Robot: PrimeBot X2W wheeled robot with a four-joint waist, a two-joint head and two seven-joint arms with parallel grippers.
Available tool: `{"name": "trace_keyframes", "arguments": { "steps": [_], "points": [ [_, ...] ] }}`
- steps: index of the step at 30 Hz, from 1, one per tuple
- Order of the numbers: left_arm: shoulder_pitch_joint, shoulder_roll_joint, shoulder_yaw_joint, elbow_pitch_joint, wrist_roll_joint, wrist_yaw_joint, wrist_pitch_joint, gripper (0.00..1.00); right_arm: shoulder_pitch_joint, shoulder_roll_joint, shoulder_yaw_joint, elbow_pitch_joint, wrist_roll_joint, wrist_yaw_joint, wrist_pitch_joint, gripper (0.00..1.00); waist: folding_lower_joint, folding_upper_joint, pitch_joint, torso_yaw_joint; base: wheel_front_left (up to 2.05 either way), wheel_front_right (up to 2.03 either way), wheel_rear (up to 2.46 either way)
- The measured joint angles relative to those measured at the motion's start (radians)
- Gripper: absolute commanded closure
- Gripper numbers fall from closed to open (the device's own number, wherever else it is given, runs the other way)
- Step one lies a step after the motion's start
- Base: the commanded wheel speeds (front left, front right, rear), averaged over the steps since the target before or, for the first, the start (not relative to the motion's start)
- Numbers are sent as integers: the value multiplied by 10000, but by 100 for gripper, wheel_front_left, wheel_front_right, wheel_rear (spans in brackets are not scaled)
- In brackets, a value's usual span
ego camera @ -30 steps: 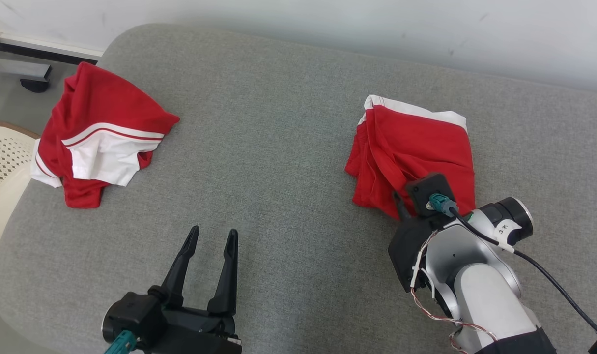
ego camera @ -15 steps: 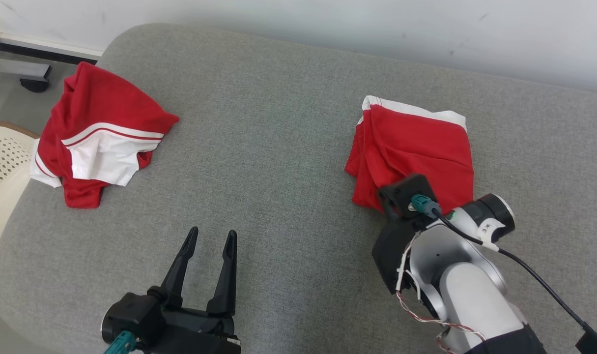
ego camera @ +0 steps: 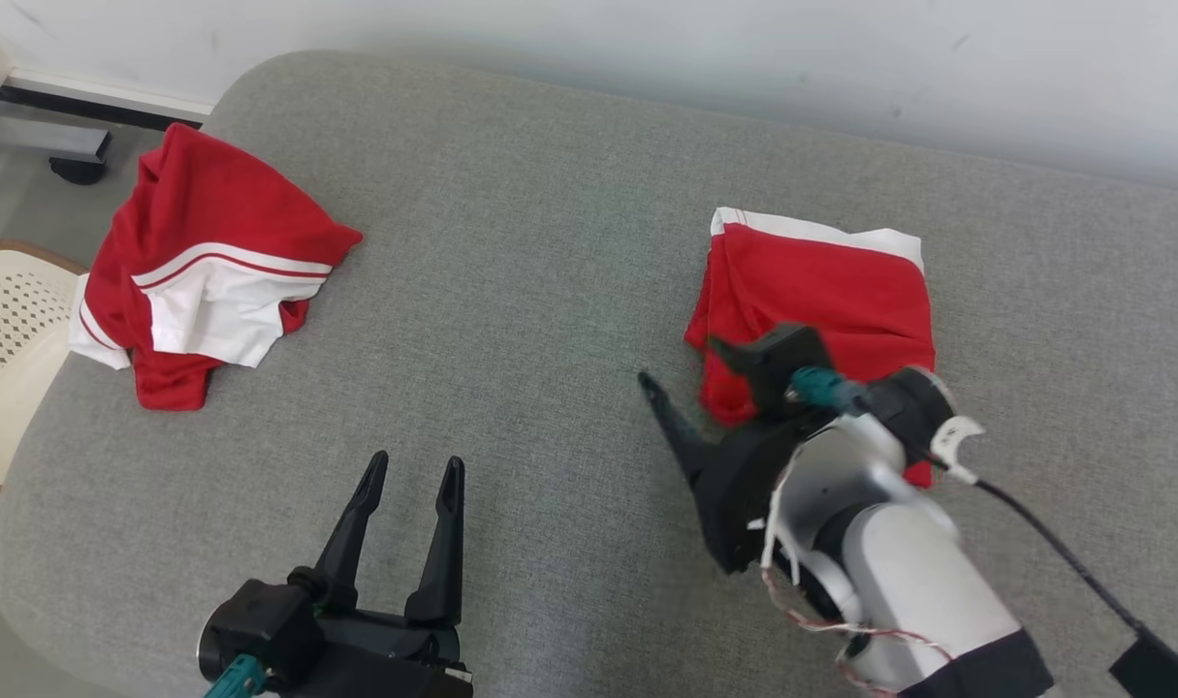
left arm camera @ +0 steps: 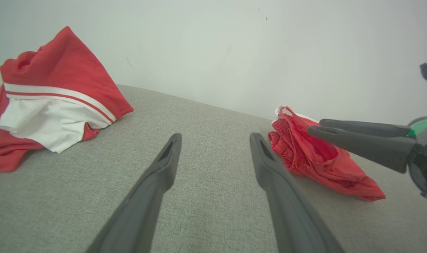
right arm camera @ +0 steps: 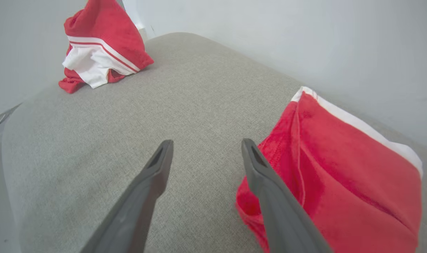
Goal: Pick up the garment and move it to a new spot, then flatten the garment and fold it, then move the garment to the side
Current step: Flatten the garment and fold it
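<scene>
While left gripper (ego camera: 417, 461) and right gripper (right arm camera: 206, 144) both gaped, the right, seemingly clear of the folded garment (ego camera: 821, 291), needed bringing back to close on it.

Red garment (ego camera: 826, 286) with white band; grey woven cushion (ego camera: 550, 242).

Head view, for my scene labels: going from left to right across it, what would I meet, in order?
cream chair → crumpled red-and-white garment → left end effector → folded red garment
</scene>
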Motion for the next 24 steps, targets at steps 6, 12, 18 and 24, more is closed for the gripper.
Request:
{"name": "trace_keyframes", "arguments": {
  "steps": [6,12,18,24],
  "points": [
    [24,-8,38,-35,2,0,0,0,220,0,-1448,-999,-658,0,25,7,0,0,-28,-139,0,0,0],
    [27,-19,6,-105,31,0,0,0,972,-8,-2109,-1099,-1453,0,370,79,0,0,42,-229,0,0,0],
    [-24,-31,-121,-111,36,0,0,0,888,-2,-2069,-516,-1825,0,148,100,0,0,133,-172,0,0,0],
    [-22,-36,-144,-61,25,0,0,0,728,-2,-2065,153,-2134,0,153,100,0,0,100,68,0,0,0]
  ]
}}
